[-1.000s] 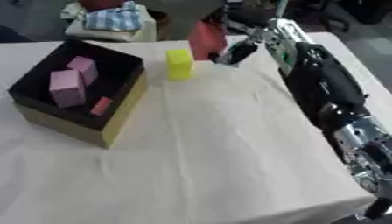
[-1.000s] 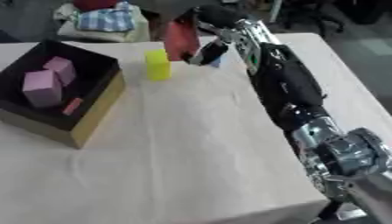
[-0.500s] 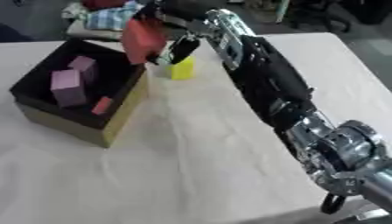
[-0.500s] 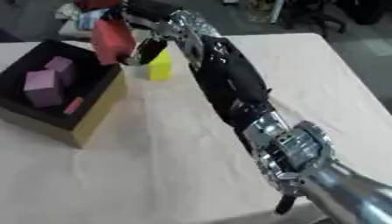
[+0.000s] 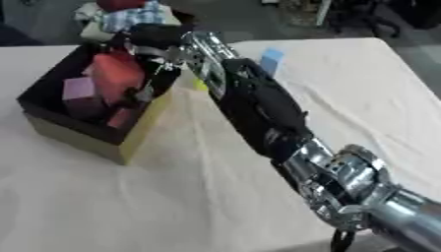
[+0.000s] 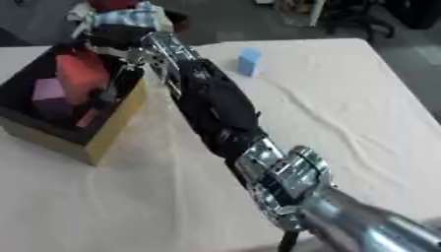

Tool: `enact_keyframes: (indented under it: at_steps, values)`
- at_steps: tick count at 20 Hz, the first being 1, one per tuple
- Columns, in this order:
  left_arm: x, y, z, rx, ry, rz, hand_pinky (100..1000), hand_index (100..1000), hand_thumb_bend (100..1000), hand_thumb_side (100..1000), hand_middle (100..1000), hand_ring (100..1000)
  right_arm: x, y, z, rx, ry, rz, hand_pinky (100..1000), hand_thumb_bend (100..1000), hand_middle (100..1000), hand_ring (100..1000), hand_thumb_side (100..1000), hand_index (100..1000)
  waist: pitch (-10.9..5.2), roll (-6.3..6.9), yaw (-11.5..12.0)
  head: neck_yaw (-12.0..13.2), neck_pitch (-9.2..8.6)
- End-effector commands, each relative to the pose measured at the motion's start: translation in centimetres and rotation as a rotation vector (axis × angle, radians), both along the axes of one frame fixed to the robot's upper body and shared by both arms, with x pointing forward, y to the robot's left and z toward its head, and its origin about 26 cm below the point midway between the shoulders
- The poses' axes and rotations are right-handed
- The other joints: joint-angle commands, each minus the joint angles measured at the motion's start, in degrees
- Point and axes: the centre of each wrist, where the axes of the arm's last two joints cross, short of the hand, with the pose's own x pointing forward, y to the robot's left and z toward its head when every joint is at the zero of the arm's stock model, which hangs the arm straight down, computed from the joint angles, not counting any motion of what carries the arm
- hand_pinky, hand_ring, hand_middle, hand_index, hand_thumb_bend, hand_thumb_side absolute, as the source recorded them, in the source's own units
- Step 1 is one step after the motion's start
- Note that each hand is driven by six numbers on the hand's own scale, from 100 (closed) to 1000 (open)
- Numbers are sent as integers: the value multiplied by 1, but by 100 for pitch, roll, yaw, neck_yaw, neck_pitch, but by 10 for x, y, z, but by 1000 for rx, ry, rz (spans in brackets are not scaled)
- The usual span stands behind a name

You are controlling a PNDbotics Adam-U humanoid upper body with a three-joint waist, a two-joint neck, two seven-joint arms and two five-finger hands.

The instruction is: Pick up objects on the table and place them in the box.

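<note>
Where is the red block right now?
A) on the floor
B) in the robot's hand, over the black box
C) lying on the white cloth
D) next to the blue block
B: the right hand holds the red block over the open black box, above the purple blocks inside.

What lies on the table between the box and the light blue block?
In the left eye view, the robot's right arm crosses between box and light blue block; a yellow block peeks out beside it.
</note>
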Motion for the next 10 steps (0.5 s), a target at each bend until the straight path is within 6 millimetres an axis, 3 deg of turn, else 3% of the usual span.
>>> enact_keyframes:
  at_steps: [1, 7, 10]
  values:
    - [0, -1, 6, 8, -18, -11, 846, 877, 100, 691, 685, 701, -3, 7, 11, -25, -70, 39, 769, 317, 764, 788, 435, 906, -43, 65, 0, -21, -43]
    - [0, 0, 5, 9, -16, -7, 846, 878, 100, 691, 685, 701, -10, 18, 22, -75, -189, 143, 793, 463, 894, 831, 507, 993, -52, 39, -23, -16, -34]
    - [0, 0, 5, 8, -17, -4, 845, 878, 100, 691, 685, 701, -12, 19, 27, -76, -222, 166, 796, 432, 900, 833, 498, 997, -60, 31, -29, -26, -40]
